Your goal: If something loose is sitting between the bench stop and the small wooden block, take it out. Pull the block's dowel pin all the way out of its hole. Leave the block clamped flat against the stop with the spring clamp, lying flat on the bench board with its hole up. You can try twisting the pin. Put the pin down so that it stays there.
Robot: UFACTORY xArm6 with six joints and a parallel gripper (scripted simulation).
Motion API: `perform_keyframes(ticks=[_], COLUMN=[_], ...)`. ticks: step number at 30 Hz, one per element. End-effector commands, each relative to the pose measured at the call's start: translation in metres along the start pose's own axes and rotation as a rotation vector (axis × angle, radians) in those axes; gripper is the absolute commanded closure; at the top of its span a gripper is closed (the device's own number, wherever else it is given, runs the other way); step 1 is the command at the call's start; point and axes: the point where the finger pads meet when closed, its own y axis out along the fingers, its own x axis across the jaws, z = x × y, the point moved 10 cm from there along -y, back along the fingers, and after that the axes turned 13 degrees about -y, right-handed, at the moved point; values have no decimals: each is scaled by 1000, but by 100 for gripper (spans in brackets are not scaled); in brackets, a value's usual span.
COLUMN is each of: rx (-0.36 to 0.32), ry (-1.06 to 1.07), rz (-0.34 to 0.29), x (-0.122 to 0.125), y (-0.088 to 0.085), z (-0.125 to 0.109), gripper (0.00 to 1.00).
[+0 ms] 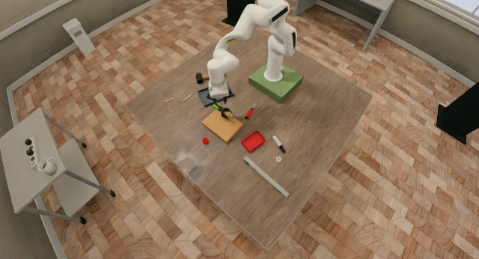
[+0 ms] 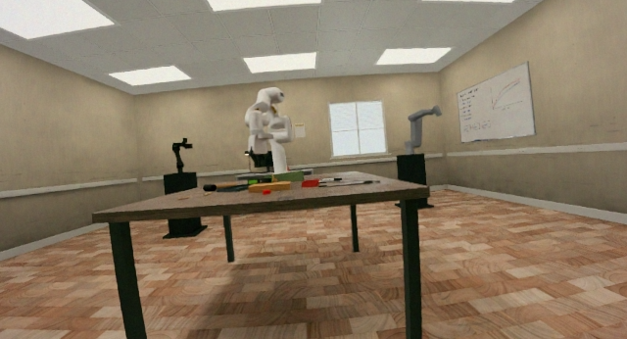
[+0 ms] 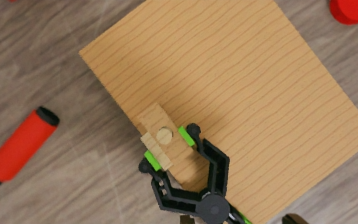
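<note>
The small wooden block (image 3: pixel 154 122) (image 1: pixel 229 116) lies at the edge of the tan bench board (image 3: pixel 260 80) (image 1: pixel 221 129) (image 2: pixel 269 186) on my side. The round end of its dowel pin (image 3: pixel 164 135) shows in the hole, facing up. A paler strip (image 3: pixel 156 150) lies against the block's side. The black-and-green spring clamp (image 3: pixel 200 185) (image 1: pixel 221 110) has its jaws around the block and the strip. My gripper (image 3: pixel 237 220) (image 1: pixel 218 98) hangs above the clamp's handle, half open and empty. Only its fingertips show at the bottom edge of the wrist view.
A red-handled screwdriver (image 3: pixel 17 145) (image 1: pixel 249 111) lies beside the board. A red cap (image 3: pixel 352 10) (image 1: pixel 205 141), red tray (image 1: pixel 253 141), marker (image 1: pixel 278 144), washer (image 1: pixel 278 159), grey bar (image 1: pixel 266 177), mallet (image 1: pixel 202 78), dark mat (image 1: pixel 203 97) and two wooden sticks (image 1: pixel 186 97) lie on the table.
</note>
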Motion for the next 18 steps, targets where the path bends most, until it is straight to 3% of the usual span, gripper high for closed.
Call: perform_keyframes(ticks=[1,18], rx=[-10,-7], ry=[160,657], rz=[-11,-13], x=[-3,-17], y=[-3,-7], z=[12,43], gripper=[50,50])
